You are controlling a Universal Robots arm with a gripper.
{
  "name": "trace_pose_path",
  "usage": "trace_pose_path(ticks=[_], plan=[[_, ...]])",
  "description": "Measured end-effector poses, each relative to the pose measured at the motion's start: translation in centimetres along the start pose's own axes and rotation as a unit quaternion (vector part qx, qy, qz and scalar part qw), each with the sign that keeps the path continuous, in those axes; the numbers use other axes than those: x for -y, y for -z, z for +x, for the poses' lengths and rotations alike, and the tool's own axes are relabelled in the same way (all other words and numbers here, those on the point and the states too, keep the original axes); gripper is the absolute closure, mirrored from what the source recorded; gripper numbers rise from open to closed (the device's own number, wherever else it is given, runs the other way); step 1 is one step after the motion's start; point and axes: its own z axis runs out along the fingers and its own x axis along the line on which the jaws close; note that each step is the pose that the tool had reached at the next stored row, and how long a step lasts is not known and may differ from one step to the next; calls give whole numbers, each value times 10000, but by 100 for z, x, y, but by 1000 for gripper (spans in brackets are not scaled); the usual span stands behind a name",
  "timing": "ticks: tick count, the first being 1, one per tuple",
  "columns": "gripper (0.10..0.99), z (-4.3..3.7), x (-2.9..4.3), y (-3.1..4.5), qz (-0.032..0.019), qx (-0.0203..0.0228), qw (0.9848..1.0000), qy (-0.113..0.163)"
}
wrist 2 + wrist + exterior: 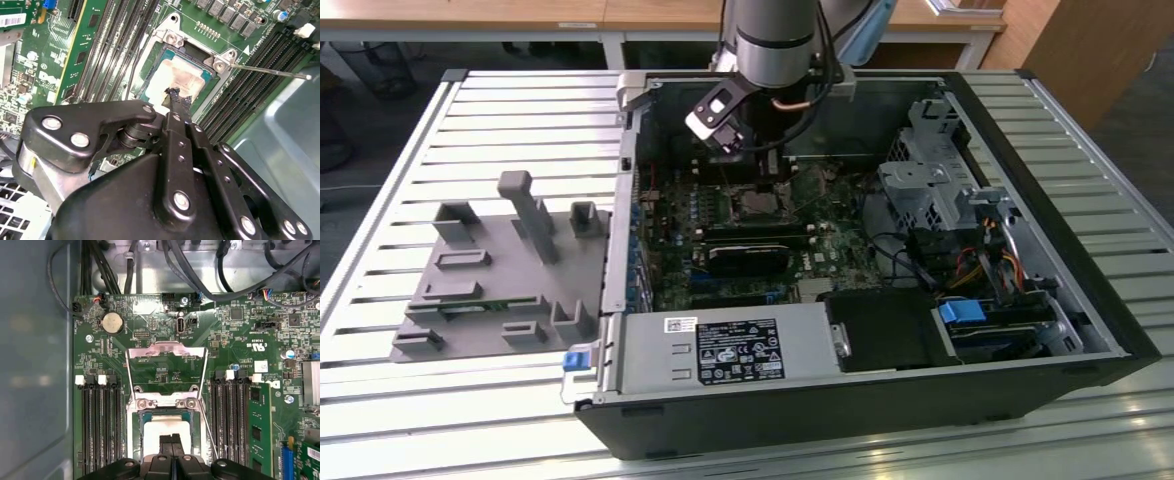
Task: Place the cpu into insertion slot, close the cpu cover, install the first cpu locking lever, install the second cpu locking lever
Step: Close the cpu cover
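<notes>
The cpu [159, 439] lies flat in the insertion slot [134, 436] on the green motherboard, its silver-grey top smeared pale. It shows again as the cpu [176, 76] in the second wrist view. The cpu cover [166, 347] is swung open, standing back from the socket with the board visible through its window. One thin locking lever [272, 73] sticks out unlatched beside the socket; it is the lever [209, 432] in the first wrist view. My gripper [171, 441] is shut, fingertips pressed together right over the cpu's middle with nothing seen between them. It hangs over the socket [758, 203] as the gripper [750, 160].
Long black memory slots [100, 430] flank the socket on both sides. Cables [210, 270] run at the case's right side. A drive cage [934, 190] and power supply [720, 350] crowd the case. A grey fixture plate [494, 270] lies on the slatted table at the exterior view's left.
</notes>
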Motion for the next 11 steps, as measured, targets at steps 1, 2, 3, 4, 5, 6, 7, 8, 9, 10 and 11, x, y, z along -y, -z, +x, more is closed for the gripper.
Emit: trace_pose_path(ticks=[1, 2, 3, 4, 5, 6, 7, 8, 9, 10, 11], plan=[[980, 0, -1, 22, 1, 1, 10000, 0], [980, 1, -2, 40, 3, 1, 10000, 0], [980, 1, -2, 59, 6, 0, 10000, 0], [980, 1, -3, 81, 8, 0, 10000, 0], [980, 1, -5, 110, 9, 0, 10000, 0], [980, 1, -6, 143, 9, -1, 10000, 0], [980, 2, -7, 178, 10, 0, 10000, 0], [980, 2, -9, 214, 11, -1, 10000, 0], [980, 2, -10, 257, 11, -1, 10000, 0], [980, 3, -12, 300, 12, -1, 10000, 0], [980, 3, -14, 345, 13, 0, 10000, 0]])
